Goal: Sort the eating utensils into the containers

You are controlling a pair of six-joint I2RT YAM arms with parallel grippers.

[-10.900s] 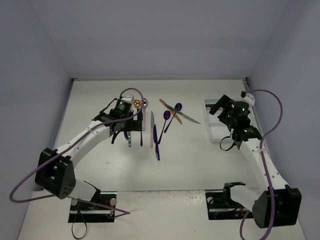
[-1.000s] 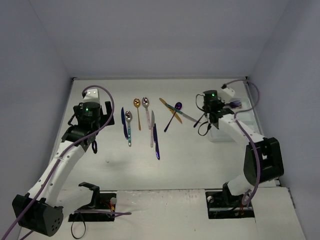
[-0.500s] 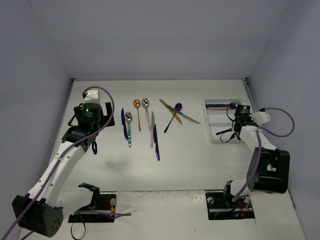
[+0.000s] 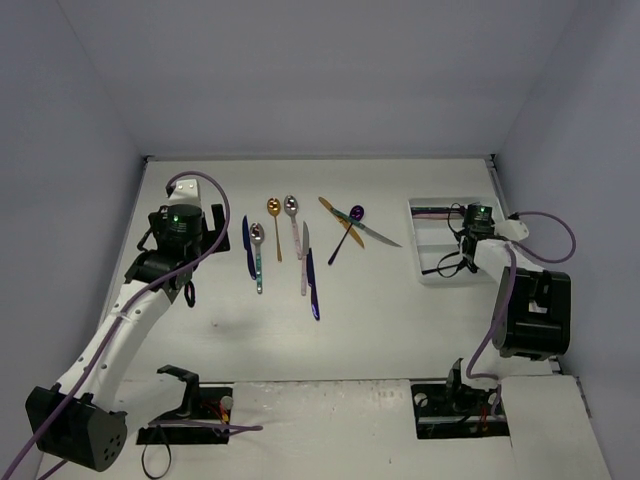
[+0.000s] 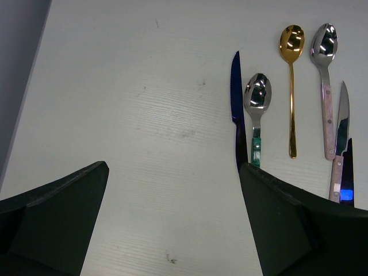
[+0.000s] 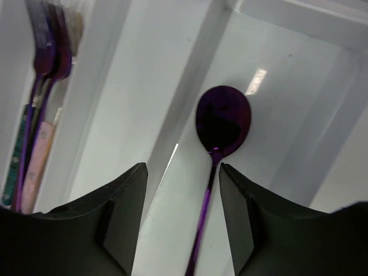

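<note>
Over the tray [image 6: 190, 103], right gripper [image 6: 180, 172] is open; purple spoon [image 6: 222, 119] lies loose below, forks [image 6: 49, 52] in another slot. Left gripper [image 5: 173, 167] is wide, empty. Many spoons and knives [image 4: 305, 258] wait outside.

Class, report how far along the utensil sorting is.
Done: purple metal forks lie in one compartment of the white divided plastic tray. In hand: the right fingers straddle a purple metal spoon lying in another compartment. Left: about nine coloured metal utensils on the table.
</note>
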